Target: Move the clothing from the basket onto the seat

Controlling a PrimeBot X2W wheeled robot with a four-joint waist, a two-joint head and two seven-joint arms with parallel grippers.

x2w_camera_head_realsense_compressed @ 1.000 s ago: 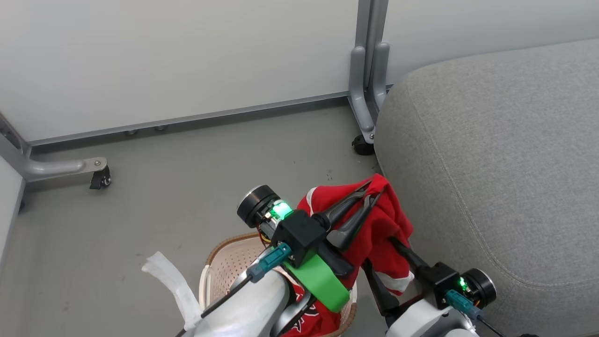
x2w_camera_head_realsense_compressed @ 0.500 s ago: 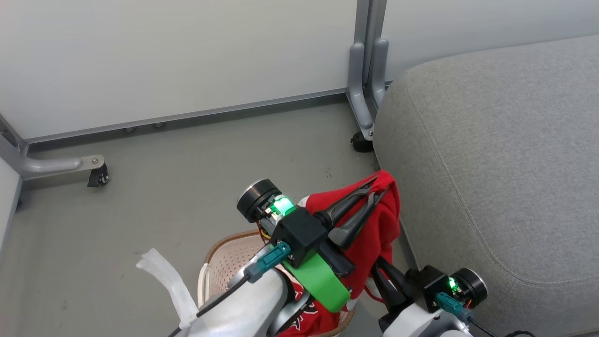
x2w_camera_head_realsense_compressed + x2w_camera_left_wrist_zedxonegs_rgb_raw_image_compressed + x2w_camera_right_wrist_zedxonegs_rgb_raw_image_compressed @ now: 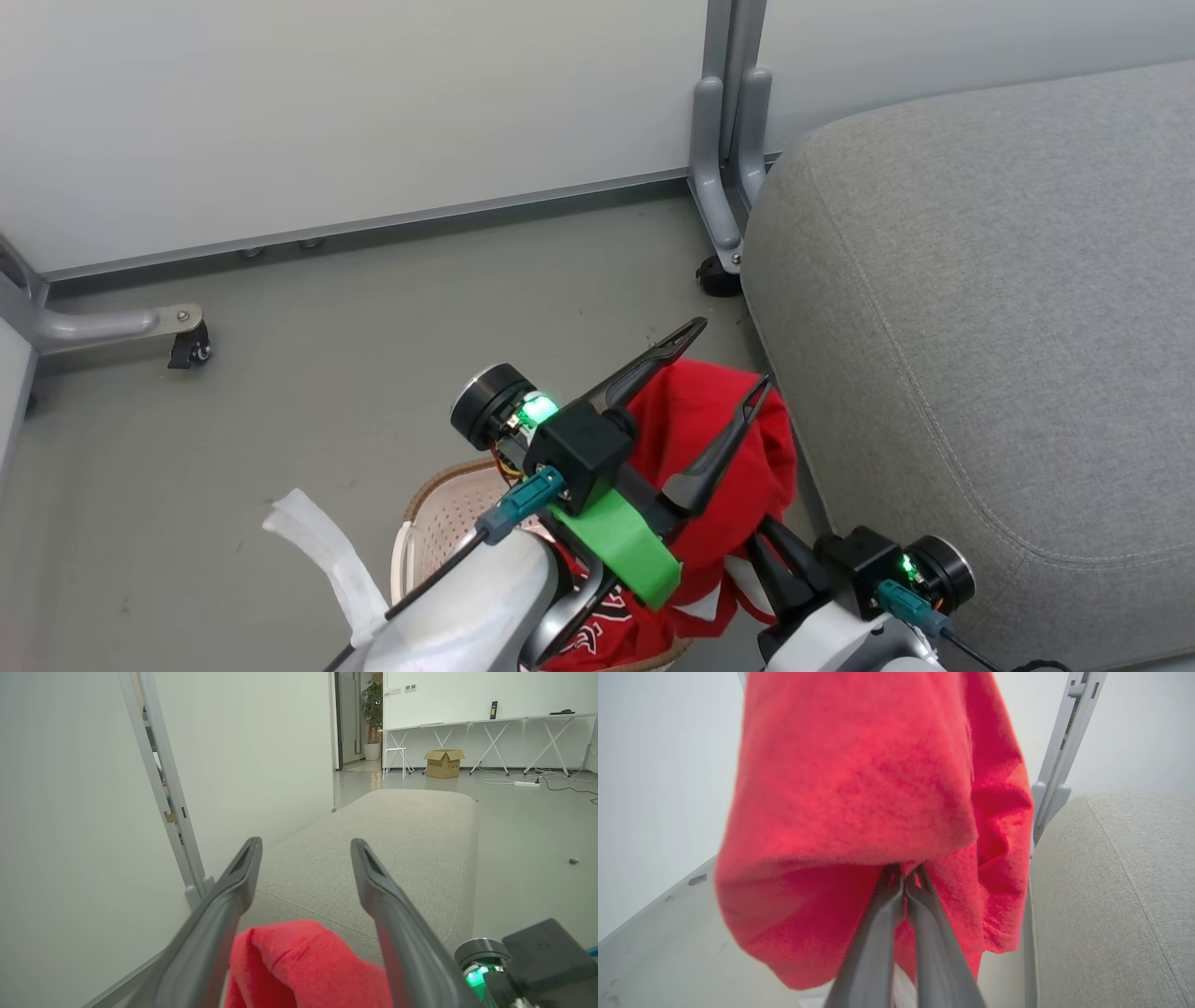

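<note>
Your head camera looks steeply down from above onto the floor (image 3: 373,327) and the seat (image 3: 980,280) corner. Your left wrist camera faces level along the seat. Your right wrist camera sits close against the red clothing (image 3: 850,788). All three share seat and clothing.

Carries pale silver forearms (image 3: 485,607), each capped by a black boxy wrist block (image 3: 583,453) with a green light (image 3: 537,409) and a round black-and-silver cap (image 3: 481,403). Trails black cables (image 3: 434,586) from teal connectors (image 3: 523,499). Wears a green bracket (image 3: 616,546) behind the left gripper's (image 3: 733,352) dark tapered fingers (image 3: 644,369).
</note>
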